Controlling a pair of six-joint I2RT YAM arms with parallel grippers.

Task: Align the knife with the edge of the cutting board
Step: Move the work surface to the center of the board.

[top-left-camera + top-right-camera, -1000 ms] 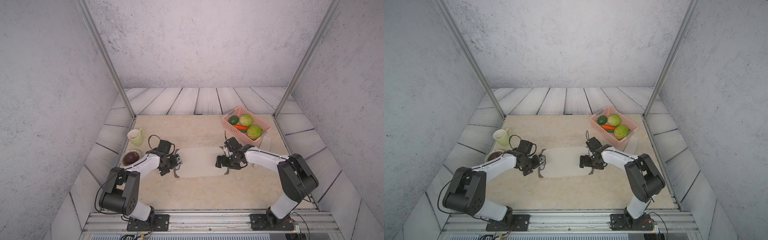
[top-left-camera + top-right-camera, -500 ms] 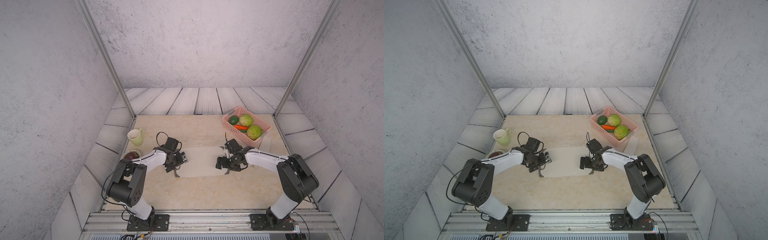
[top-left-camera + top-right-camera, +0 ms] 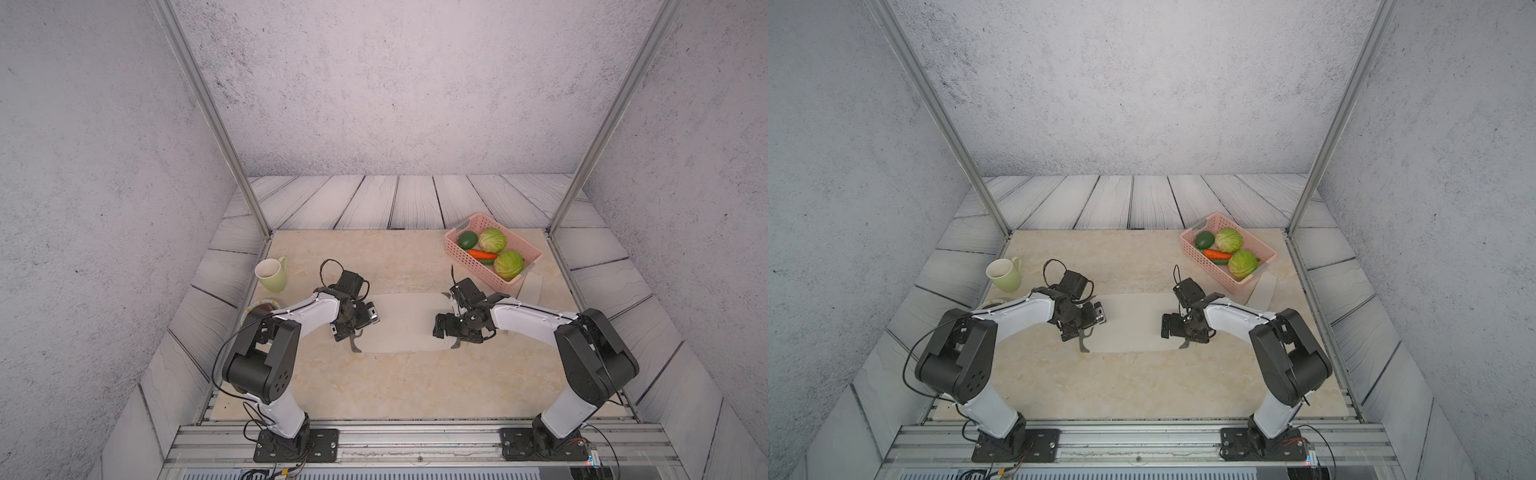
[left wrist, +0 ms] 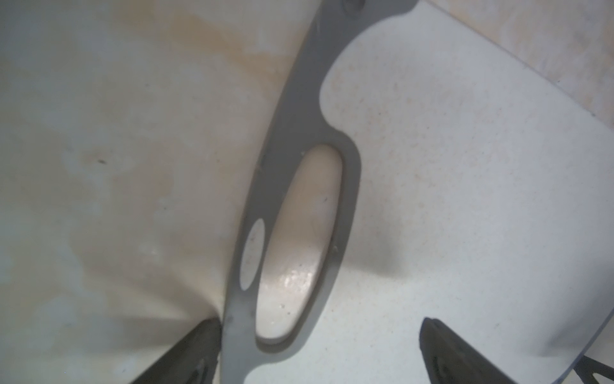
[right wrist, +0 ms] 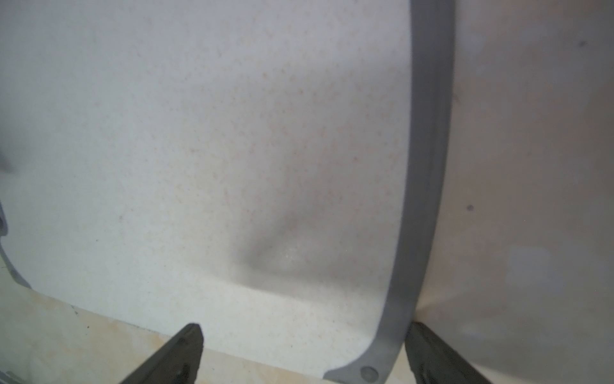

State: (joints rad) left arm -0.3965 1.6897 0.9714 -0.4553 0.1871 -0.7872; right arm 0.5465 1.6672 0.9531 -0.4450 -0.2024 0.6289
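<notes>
On the desk (image 3: 374, 386), centre: board (image 3: 405, 324), lying flat, its slot (image 4: 299, 249) end toward the left arm.

Item: knife (image 3: 531, 286). It lies flat on the desk just beside the basket (image 3: 473, 266), off the board's right end. It sits apart from the board and at an angle to its edges. Its near end is hidden behind the right arm, and the handle cannot be made out.
Handling, as judged: light, stiff and smooth-faced. The broad blade lies flush with the desk, so a pinch across it looks poor. The best hold is the handle, thicker and easier to span — or else a sliding push against the blade's back.

Left pincer (image 3: 351, 328): jaws wide and holding nothing, low over the slot end. In the left wrist view one finger (image 4: 186, 352) is outside the grey trim (image 5: 428, 133) and the other is over the white face.
Right pincer (image 3: 459, 328): jaws wide and empty, straddling the trim at the opposite end.

Containers:
- Basket — two cabbages (image 3: 492, 240), an avocado (image 3: 468, 240) and a carrot (image 3: 482, 254).
- Mug (image 3: 272, 274), upright, apparently empty.
- Dish (image 3: 257, 309), mostly behind the left arm, with something dark in it.
</notes>
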